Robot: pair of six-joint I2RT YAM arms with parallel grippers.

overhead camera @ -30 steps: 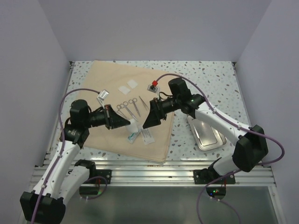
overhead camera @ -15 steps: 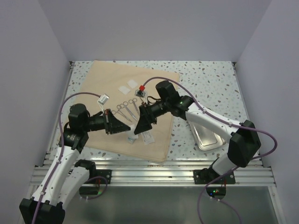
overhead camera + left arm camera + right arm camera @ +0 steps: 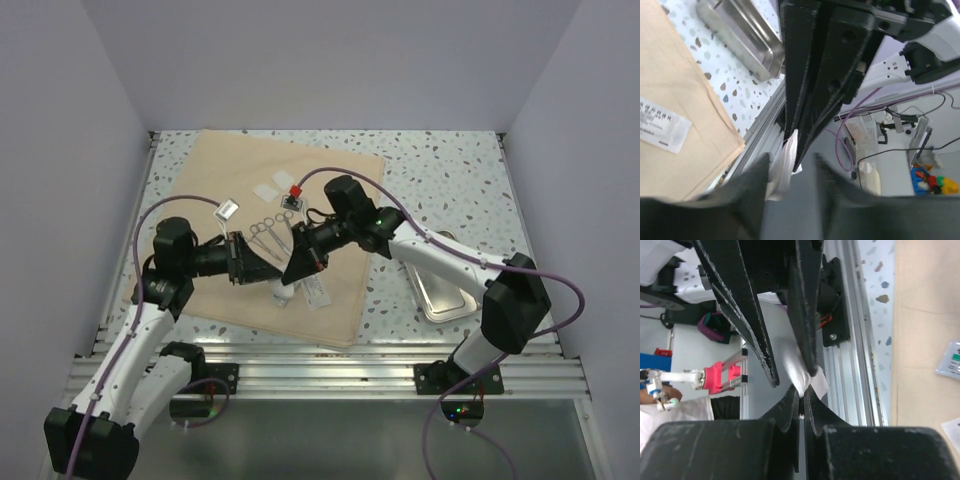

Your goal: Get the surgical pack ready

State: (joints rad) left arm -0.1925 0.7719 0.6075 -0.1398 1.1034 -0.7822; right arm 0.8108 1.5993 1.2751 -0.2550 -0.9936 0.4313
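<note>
Handover mid-frame, above the cloth (image 3: 230,170): right fingers (image 3: 787,407) clamped on the packet (image 3: 807,372), left fingers (image 3: 750,185) apart. Looks like an edge pinch, so it might slip and drop.

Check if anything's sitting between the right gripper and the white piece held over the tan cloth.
Nothing visible does: the right gripper is shut on the white piece itself. The left gripper flanks the same piece with its jaws slightly apart, above the tan cloth.
</note>
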